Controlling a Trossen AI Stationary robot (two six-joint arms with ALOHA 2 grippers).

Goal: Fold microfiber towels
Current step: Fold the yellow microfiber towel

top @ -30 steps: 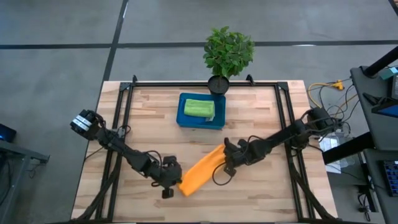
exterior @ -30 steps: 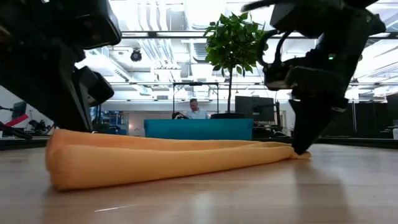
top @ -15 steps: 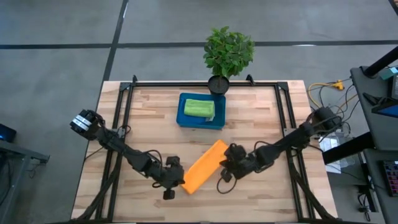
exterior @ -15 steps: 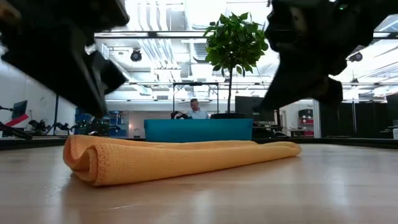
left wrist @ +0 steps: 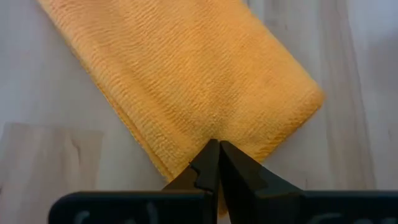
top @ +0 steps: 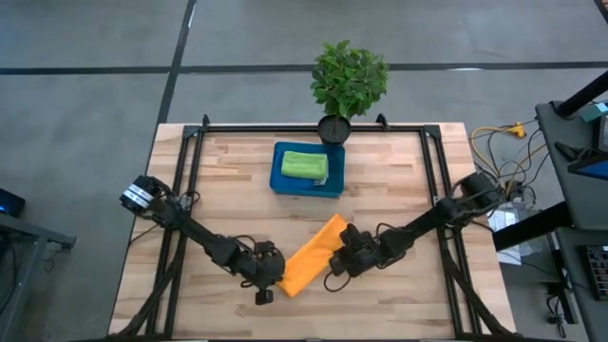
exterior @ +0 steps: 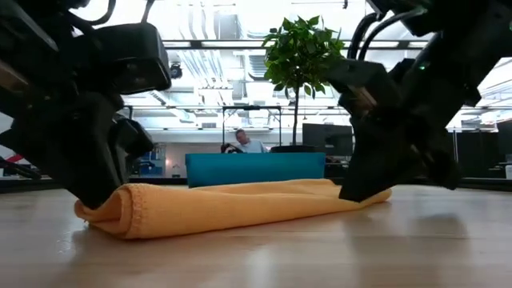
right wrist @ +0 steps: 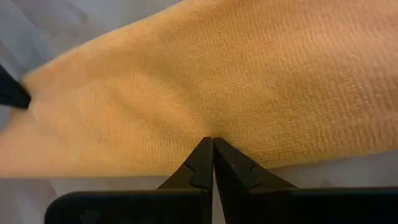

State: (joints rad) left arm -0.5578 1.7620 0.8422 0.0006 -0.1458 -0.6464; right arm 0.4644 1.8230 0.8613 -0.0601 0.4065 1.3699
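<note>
Closed jaws against orange towel (left wrist: 186,81)
</note>
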